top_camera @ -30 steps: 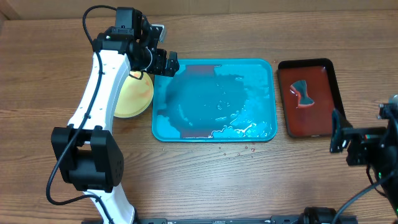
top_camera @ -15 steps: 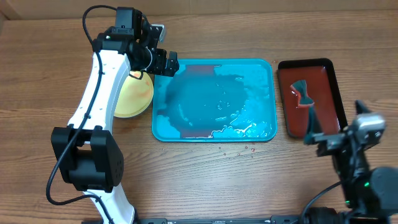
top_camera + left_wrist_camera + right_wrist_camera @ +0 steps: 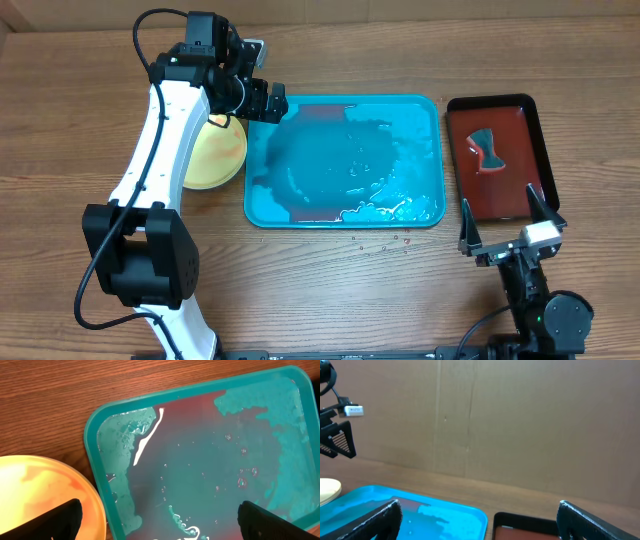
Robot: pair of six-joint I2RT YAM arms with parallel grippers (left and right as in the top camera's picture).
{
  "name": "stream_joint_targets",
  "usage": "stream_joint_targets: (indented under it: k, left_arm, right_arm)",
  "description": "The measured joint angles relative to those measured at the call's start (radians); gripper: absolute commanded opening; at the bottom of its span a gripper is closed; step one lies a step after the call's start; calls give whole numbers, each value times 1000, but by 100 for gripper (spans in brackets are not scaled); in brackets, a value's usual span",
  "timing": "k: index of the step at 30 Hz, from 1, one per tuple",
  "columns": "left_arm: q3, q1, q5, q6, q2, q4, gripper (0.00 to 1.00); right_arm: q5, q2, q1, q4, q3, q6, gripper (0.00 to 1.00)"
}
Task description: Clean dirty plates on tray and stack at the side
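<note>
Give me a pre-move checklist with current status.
1. Plates off teal tray: cannot tell. None stands out, but water and foam blur the surface.
2. Tray surface clean: not ok, foam and a reddish film on it.
3. Stack count: cannot tell. Only a yellow plate shows, left of the tray, partly under the left arm.
4. Left gripper empty: ok, open above the tray's far-left corner.
5. Right gripper empty: ok, open near the red tray.

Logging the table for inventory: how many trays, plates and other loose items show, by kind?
Trays: 2 (teal tray, dark-red tray)
Plates: 1 yellow plate showing; any beneath it are hidden
Tools: 1 dark tool on the dark-red tray
Total: 4
</note>
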Motion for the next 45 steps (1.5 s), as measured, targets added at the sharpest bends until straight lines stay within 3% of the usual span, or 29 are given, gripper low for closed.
stream_joint_targets:
  k: [6, 12, 24, 45]
  left_arm:
    - [0, 0, 0, 0, 0, 0, 100]
    - [0, 0, 0, 0, 0, 0, 100]
    - [0, 0, 0, 0, 0, -1, 100]
    - [0, 0, 0, 0, 0, 0, 100]
  right_arm:
    - [-15, -17, 0, 9, -71, 0, 100]
    - [-38, -18, 0, -97, -76, 5, 100]
    - [-49, -18, 11, -98, -76, 94, 100]
    - [-49, -18, 11, -98, -76, 103, 100]
